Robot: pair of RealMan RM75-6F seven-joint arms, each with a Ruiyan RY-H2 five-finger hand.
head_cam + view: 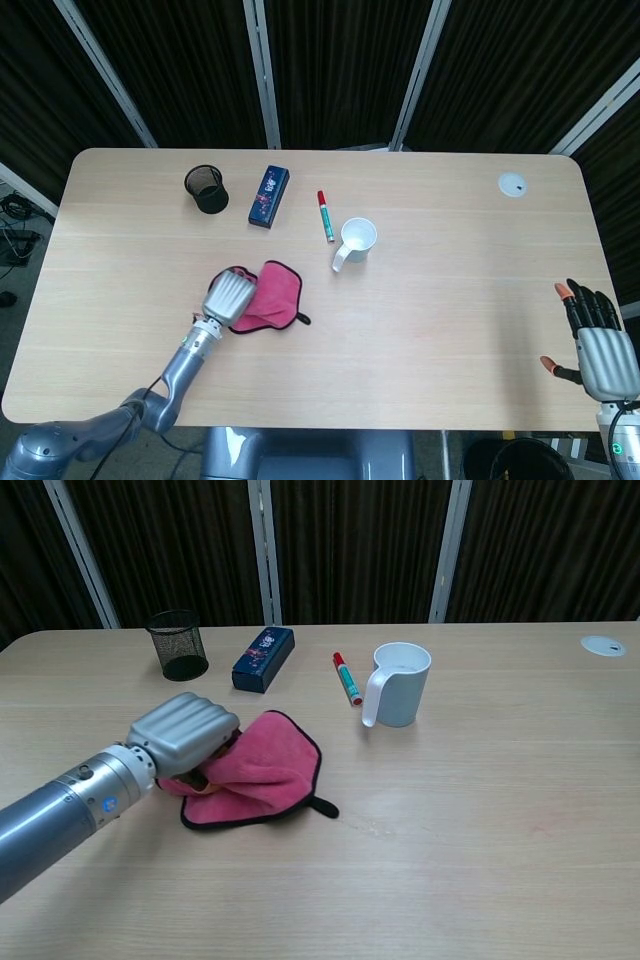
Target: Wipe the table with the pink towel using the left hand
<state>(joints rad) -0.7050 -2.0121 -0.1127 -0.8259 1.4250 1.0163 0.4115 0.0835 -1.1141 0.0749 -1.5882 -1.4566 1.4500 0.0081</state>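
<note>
Clearly the left hand [185,738] is gripping the pink towel [262,770] at lower left of the table [500,810], cloth trailing rightward; the right hand [598,345], fingers spread and holding nothing, is hanging far off.

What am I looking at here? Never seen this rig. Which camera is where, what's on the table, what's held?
It is a two-armed robot with humanlike hands, steered remotely by a person. One picture looks down from its head, the other forward from its chest. The left hand grips a pink towel lying on the wooden table, which it is meant to wipe. The right hand shows only in the head view, at the table's edge, fingers apart, holding nothing. Also on the table: a black mesh cup, a blue box, a marker and a white mug.
</note>
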